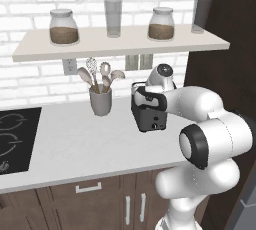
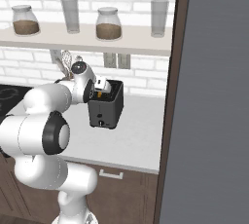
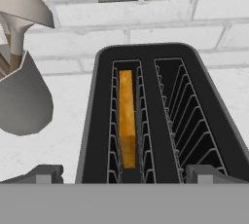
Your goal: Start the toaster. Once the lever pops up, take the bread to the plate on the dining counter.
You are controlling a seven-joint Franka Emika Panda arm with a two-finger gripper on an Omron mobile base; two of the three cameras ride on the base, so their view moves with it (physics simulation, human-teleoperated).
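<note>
The gripper [image 3: 124, 174] is hanging with its jaws spread wide, holding nothing, just above the toaster [image 3: 155, 121]. The bread [image 3: 127, 118] is sitting down in the toaster's left slot. A grey utensil cup [image 1: 100, 100] is standing beside the toaster on the white worktop [image 1: 75, 144].

Toaster [image 3: 92, 135]: dark matt casing, looking like plastic or painted metal; slots showing thin wire grilles. Bread [image 3: 127, 121]: showing a rough, golden, grainy edge. Cup [image 1: 101, 101]: looking smooth matt grey. Worktop [image 1: 80, 144]: showing a smooth, matt white top. Wall [image 3: 73, 43]: looking like white matt brick.
</note>
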